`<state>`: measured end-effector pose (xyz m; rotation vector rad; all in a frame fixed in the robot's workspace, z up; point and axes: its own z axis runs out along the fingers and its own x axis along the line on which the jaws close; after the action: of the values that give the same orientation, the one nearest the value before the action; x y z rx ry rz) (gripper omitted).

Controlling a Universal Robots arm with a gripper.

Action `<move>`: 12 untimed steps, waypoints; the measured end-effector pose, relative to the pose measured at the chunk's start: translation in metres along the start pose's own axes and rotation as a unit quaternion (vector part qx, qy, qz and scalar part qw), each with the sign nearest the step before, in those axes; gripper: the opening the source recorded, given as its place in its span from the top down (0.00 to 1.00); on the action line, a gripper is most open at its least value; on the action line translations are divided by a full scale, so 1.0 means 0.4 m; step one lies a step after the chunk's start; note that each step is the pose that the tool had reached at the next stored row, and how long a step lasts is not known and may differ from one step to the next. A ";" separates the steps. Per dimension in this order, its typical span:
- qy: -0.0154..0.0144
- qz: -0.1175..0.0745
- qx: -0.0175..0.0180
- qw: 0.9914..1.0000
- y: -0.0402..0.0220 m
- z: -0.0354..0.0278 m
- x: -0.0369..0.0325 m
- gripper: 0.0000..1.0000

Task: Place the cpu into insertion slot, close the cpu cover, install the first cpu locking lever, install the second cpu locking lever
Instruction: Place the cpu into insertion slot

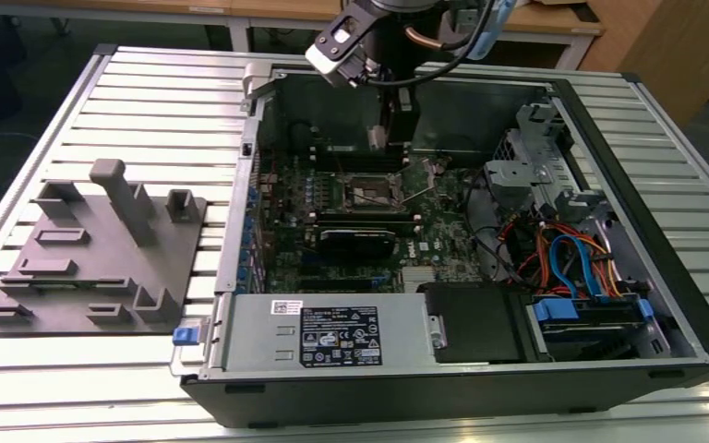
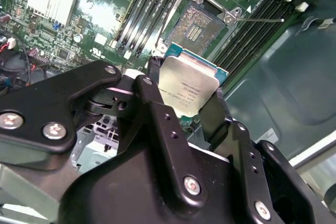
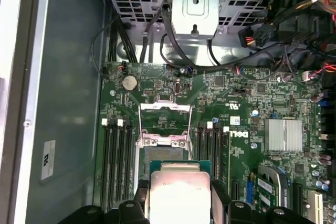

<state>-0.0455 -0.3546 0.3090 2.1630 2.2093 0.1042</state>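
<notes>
Step one: my gripper (image 2: 185, 94) clamps the cpu (image 2: 190, 83) near the open insertion slot (image 2: 198, 24); seating needs square alignment.

Matte black gripper (image 2: 186, 90): thick rounded link plates (image 2: 58, 100), pinned with silver cross-head screws (image 2: 191, 183) and small dark rivets. Above the gripper, dark wrist housing (image 1: 394, 23), pale grey camera block (image 1: 333, 44) beside, black cables (image 1: 453, 57) and one copper-toned line looping around.
</notes>
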 end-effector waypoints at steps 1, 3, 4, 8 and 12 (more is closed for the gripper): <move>0.000 0.000 0.000 1.000 0.000 0.005 0.000 0.46; 0.000 0.000 0.000 1.000 -0.001 0.014 0.000 0.46; 0.000 0.000 0.000 1.000 -0.001 0.018 0.000 0.46; 0.000 0.000 0.000 1.000 -0.003 0.034 0.000 0.46; 0.000 0.000 0.000 1.000 -0.003 0.037 0.000 0.46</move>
<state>-0.0454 -0.3546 0.2943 2.1629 2.2093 0.1037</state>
